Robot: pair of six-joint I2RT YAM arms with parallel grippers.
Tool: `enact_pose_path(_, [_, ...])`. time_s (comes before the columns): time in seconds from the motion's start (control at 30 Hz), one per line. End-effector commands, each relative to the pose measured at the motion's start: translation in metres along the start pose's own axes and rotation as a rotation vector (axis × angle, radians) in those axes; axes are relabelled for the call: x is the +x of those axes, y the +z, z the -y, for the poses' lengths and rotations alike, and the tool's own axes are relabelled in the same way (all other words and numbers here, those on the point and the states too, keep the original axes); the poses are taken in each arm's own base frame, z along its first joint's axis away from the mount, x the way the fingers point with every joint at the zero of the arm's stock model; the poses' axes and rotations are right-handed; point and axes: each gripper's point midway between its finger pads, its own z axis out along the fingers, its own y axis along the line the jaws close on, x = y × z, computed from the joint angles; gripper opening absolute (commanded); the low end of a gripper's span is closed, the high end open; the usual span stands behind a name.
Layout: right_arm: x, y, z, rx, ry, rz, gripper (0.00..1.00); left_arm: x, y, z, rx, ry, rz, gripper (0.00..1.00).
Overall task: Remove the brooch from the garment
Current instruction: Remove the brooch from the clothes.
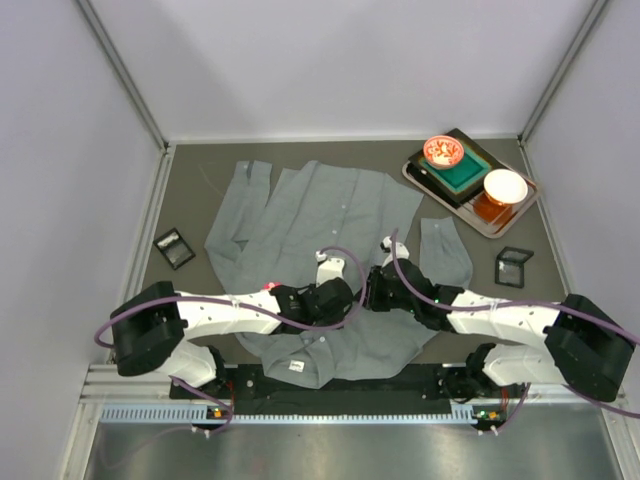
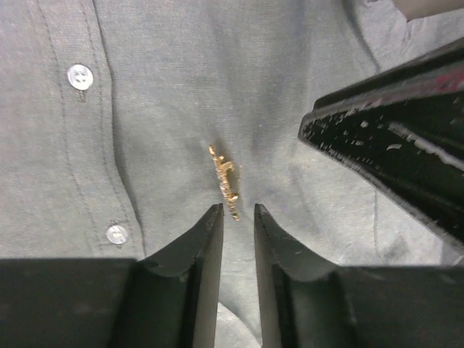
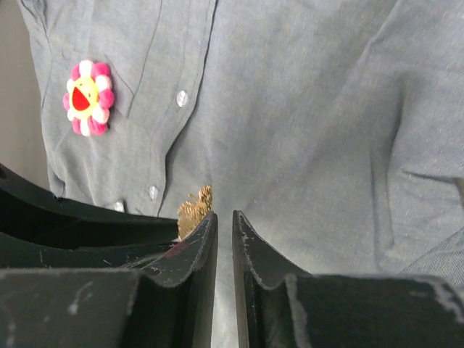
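So the grey shirt [image 1: 330, 210] is spread flat over the middle of the table [image 1: 200, 170], collar end toward the near edge. Both arms meet over its chest area. The gold brooch [image 2: 225, 181] is pinned into the cloth there, a bit to one side of the button strip, standing up on edge and slanted.

The left gripper [image 2: 238, 212] has its jaws just a narrow crack apart with nothing clamped. The brooch's lower tip sits right at the mouth of that gap. The right gripper [image 3: 225, 217] is also only slightly parted and empty, and the brooch pokes up just outside one finger, maybe touching it, hard to say from that angle. The two grippers are close together, nearly nose to nose.

There's also a pink-petalled flower pin [image 3: 87, 98] on the shirt, further along and well apart from the gold one.

A tray [image 1: 412, 172] with two bowls sits in the far right corner.
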Motion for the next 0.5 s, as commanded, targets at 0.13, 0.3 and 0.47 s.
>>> enact_pose_path(0.13, [0.006, -0.01, -0.011, -0.097, 0.057, -0.059, 0.21, -0.021, -0.012, 0.055, 0.265, -0.015, 0.067, 0.5])
enact_pose_path(0.3, [-0.008, -0.021, 0.01, -0.104, 0.13, -0.023, 0.33, -0.015, -0.003, 0.069, 0.35, -0.012, 0.047, 0.54])
enact_pose_path(0.47, [-0.004, -0.026, -0.005, -0.206, 0.08, -0.051, 0.5, -0.024, -0.016, 0.069, 0.353, -0.016, 0.067, 0.54])
